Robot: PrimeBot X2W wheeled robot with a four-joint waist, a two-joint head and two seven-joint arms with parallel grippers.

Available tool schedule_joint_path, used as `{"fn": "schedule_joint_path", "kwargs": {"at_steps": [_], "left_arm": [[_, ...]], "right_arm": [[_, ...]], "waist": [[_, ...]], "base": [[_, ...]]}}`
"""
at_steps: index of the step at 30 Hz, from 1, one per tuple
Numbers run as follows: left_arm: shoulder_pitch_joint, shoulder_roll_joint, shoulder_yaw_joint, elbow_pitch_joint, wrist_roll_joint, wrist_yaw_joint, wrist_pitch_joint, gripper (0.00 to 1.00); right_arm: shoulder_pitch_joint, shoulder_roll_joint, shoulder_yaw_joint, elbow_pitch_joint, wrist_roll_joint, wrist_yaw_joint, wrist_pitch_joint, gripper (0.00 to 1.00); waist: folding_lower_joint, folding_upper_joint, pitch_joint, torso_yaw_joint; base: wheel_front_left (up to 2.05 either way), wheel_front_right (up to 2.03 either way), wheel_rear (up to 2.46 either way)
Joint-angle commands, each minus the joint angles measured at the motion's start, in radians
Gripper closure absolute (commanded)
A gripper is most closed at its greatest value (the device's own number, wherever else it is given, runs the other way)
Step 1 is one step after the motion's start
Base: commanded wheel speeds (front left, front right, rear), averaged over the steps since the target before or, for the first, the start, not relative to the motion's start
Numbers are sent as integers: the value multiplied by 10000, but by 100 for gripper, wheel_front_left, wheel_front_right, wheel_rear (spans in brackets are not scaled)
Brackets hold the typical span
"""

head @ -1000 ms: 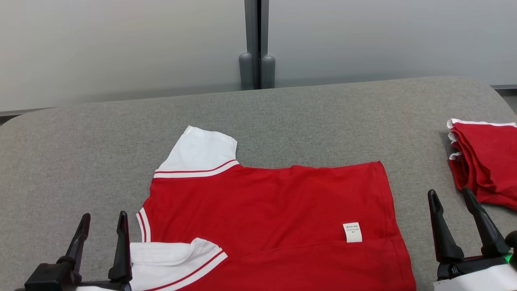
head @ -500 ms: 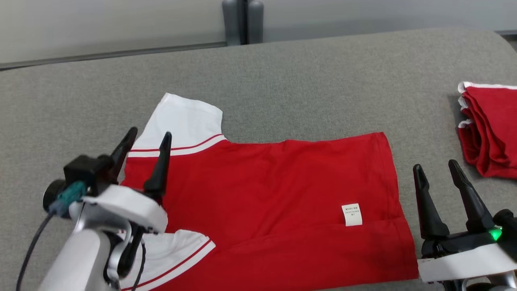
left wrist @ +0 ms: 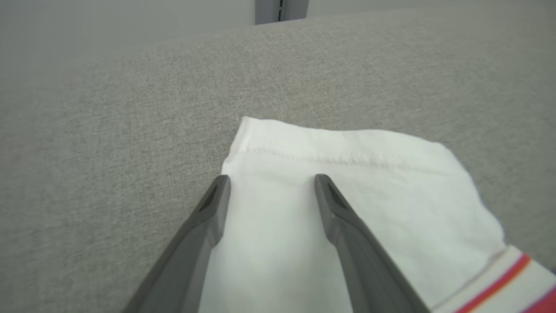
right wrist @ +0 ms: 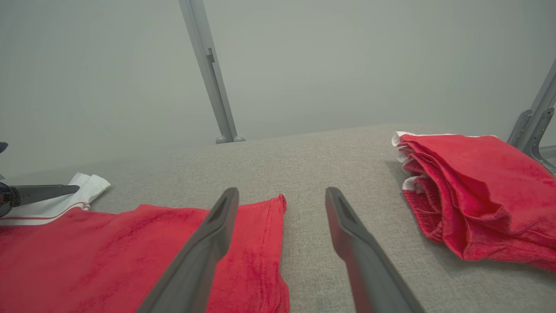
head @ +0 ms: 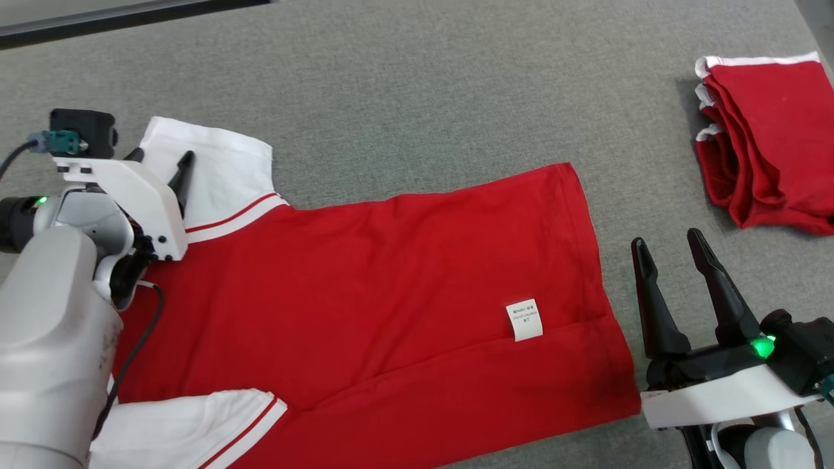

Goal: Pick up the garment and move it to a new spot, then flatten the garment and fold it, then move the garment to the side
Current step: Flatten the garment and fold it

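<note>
Head view, reading left to right: left tool (head: pixel 161 159) has its dark fingers spread wide and holds nothing, poised over the far white sleeve (head: pixel 221 163) near its outer corner; contact unclear. The red knit short-sleeved garment (head: pixel 404 280) lies flat mid-surface, with a small white label (head: pixel 524 319) toward the right hem. Just beside that hem, right tool (head: pixel 666 240) is wide and empty, over the bare grey woven surface (head: pixel 423 98). Open fabric lies beyond the garment's far edge. A folded red pile (head: pixel 769 143) sits far right, well apart.
</note>
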Motion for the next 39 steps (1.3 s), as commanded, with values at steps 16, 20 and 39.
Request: {"fn": "schedule_joint_path", "kwargs": {"at_steps": [16,20,39], "left_arm": [[-1659,-453,-1033,1710,153,-252,-1464,100],[-1951,-713,-1339,1531,50,-247,-2079,100],[-1497,-517,-1857,292,-984,-231,-4365,100]], "right_arm": [[-1586,-1032,-684,1489,351,-3,272,0],[-2718,-1503,-150,2474,595,-4,447,0],[-4297,-2599,355,3455,1677,-12,1616,100]], "waist": [[0,0,349,833],[0,0,574,1371],[0,0,383,2373]], "base": [[0,0,0],[0,0,0],[0,0,0]]}}
